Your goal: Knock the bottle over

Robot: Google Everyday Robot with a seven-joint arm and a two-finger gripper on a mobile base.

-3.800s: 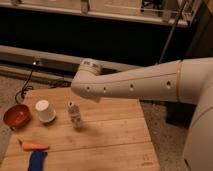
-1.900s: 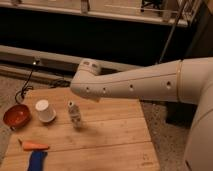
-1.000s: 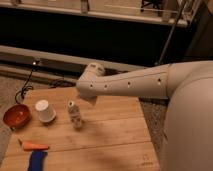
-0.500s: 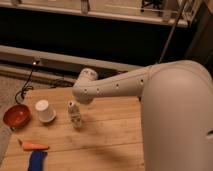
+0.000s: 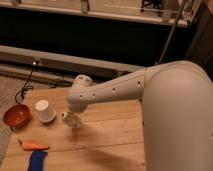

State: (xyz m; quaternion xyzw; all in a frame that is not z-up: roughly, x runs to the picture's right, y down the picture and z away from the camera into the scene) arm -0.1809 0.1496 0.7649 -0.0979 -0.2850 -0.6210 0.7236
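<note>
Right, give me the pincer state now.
Pincer: at the arm's end, just over the bottle; cannot be told.

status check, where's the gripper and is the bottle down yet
Gripper hidden under arm, right over bottle. Bottle leaning left. White cup close beside it.

Arm fills the right side, its gripper (image 5: pixel 75 111) low over the wooden table (image 5: pixel 110 137), right at the bottle (image 5: pixel 71 120). Just left of the bottle stands the white cup (image 5: pixel 45 111); the red bowl (image 5: pixel 16 116) crowds the left edge. Carrot (image 5: pixel 34 146) and blue cloth (image 5: pixel 36 161) block the near-left corner. Open board lies along the near edge, centre to right.
</note>
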